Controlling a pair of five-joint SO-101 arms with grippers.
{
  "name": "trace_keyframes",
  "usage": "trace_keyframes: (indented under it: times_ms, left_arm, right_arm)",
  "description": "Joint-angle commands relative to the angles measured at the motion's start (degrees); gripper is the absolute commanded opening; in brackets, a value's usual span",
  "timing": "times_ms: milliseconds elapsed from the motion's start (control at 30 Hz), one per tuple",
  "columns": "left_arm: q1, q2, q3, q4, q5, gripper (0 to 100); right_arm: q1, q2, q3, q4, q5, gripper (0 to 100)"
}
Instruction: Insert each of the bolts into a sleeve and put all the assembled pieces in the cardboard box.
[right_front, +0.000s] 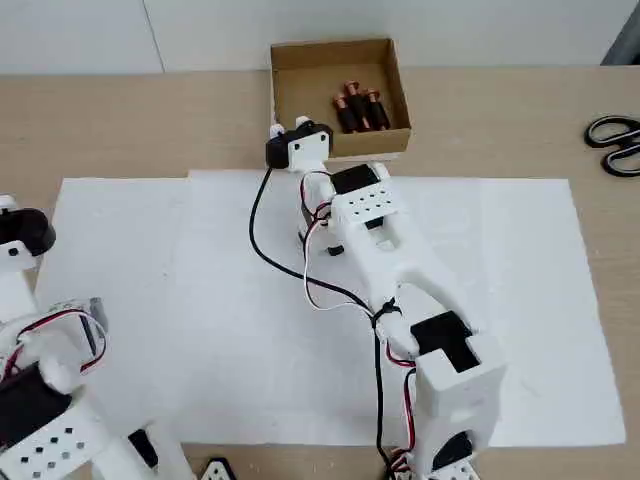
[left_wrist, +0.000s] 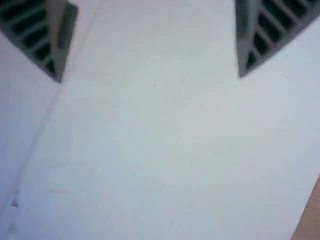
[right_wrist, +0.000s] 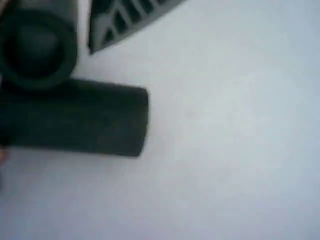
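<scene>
Prob. lab/office bench: wood table (right_front: 120, 110) w/ white paper sheet (right_front: 200, 300), scissors (right_front: 615, 145).

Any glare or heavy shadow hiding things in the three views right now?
High view: even light, no glare, soft shadow beside the right arm on the white sheet; assembled pieces in the cardboard box are well lit. Left wrist view: evenly lit sheet under the open left gripper. Right wrist view: two dark sleeves loom close against bright sheet.

Your white plastic right arm (right_front: 400, 265) has black servo blocks at the joints and a grid of small holes on one block, with red, white and black cables (right_front: 340, 292) trailing loose beside it. Same deal on the left arm (right_front: 50, 430). The left gripper (left_wrist: 150, 77) has dark grey fingers (left_wrist: 37, 32) with ribbed slots.
</scene>
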Motion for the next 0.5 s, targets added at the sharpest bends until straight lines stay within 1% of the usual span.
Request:
trace_keyframes:
  times_ms: [0,200,400,467]
  left_arm:
    - [0.3,-0.5,-2.2,-1.1,0.3,21]
    - [0.3,-0.5,-2.2,-1.1,0.3,21]
    - [0.3,-0.5,-2.2,-1.1,0.3,21]
    - [0.3,-0.5,-2.2,-1.1,0.3,21]
  right_arm:
    - [0.4,0.7,-0.4,-0.8,0.4,15.1]
    - [0.4,4.6,-0.6,-2.5,0.4,15.1]
    - [0.4,4.9,-0.6,-3.1,0.4,14.8]
    - [0.4,5.0,-0.6,-3.2,0.4,12.1]
